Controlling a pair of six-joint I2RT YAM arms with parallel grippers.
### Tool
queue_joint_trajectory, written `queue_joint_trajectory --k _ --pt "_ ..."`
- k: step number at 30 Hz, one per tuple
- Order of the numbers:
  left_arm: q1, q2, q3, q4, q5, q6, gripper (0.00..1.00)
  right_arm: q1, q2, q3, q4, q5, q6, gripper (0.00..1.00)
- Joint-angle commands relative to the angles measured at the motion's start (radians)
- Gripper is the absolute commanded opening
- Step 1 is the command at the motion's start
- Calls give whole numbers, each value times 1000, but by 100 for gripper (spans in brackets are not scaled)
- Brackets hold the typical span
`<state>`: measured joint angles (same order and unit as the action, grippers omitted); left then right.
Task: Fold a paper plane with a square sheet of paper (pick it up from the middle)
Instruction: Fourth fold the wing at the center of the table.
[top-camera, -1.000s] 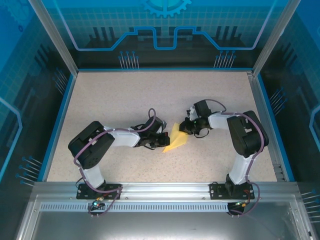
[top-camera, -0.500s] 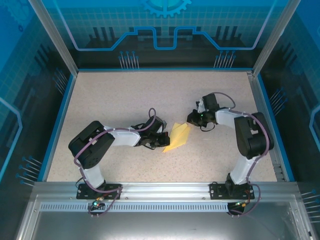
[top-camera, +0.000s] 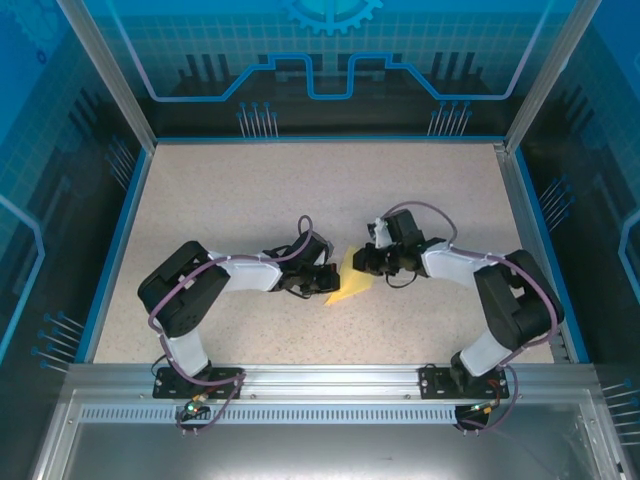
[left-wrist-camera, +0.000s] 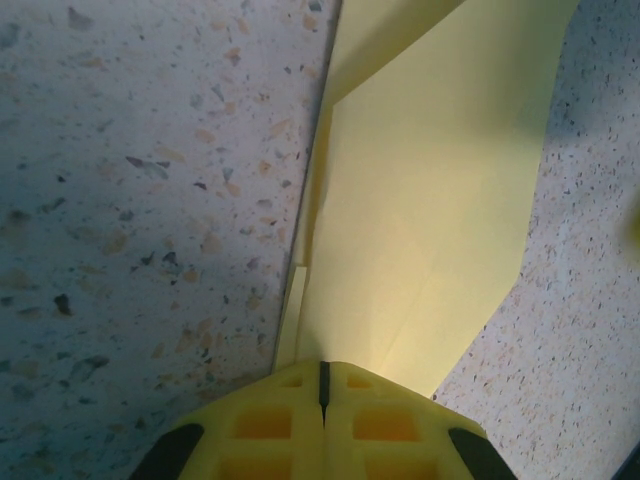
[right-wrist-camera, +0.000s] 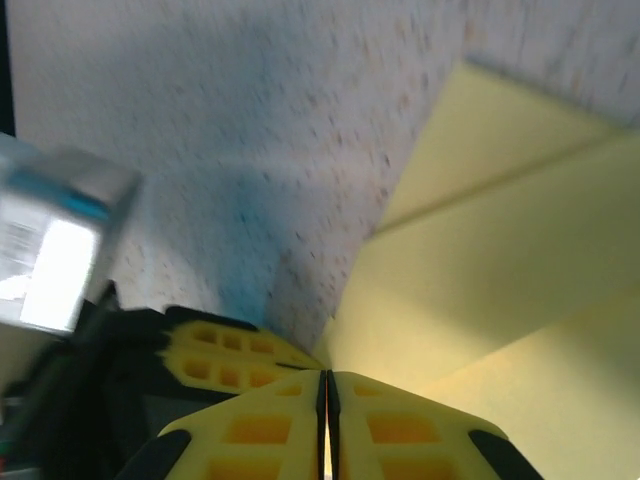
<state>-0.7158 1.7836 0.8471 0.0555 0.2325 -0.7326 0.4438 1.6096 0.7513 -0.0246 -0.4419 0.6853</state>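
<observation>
Starting at our end of the top view: both arms reach in from their bases and meet about mid-table. The left gripper (top-camera: 322, 284) sits at the left edge of the paper (top-camera: 350, 286) and the right gripper (top-camera: 364, 262) is above its upper right edge. The paper lies flat and already folded on the speckled table (top-camera: 230, 190).

From above we can't make out the fingertips, but the wrist cams help. On the left wrist cam, the left gripper (left-wrist-camera: 322, 385) has its tips pressed together with just a hairline seam. The paper (left-wrist-camera: 420, 220) runs right up to them, with a long fold edge heading away along its left side. On the right wrist cam, the right gripper (right-wrist-camera: 325, 390) is open just a crack, and the paper (right-wrist-camera: 500, 280) starts right at its tips in overlapping layers. We can't tell whether the left one actually nips the sheet or only presses on it.

Versus half a second ago, the right gripper sat apart from the paper, past its far right corner, and now it's back above it. The left arm hasn't budged and the paper is in the same spot.
</observation>
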Motion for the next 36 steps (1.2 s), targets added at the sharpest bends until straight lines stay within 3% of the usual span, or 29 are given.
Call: queue_joint_trajectory --k 1,13,22,27,36 --pt "4 42 1 -104 5 14 0 22 51 -17 87 -38 53 11" --pt "2 27 30 -130 13 27 0 32 147 -15 139 -60 83 10" --pt "3 -36 53 -136 36 40 0 32 179 -7 50 19 88 9" --pt "3 -109 33 -75 92 25 12 31 172 -13 32 37 91 9" --pt "-24 -83 -14 -56 109 -24 18 32 186 -8 31 39 105 9"
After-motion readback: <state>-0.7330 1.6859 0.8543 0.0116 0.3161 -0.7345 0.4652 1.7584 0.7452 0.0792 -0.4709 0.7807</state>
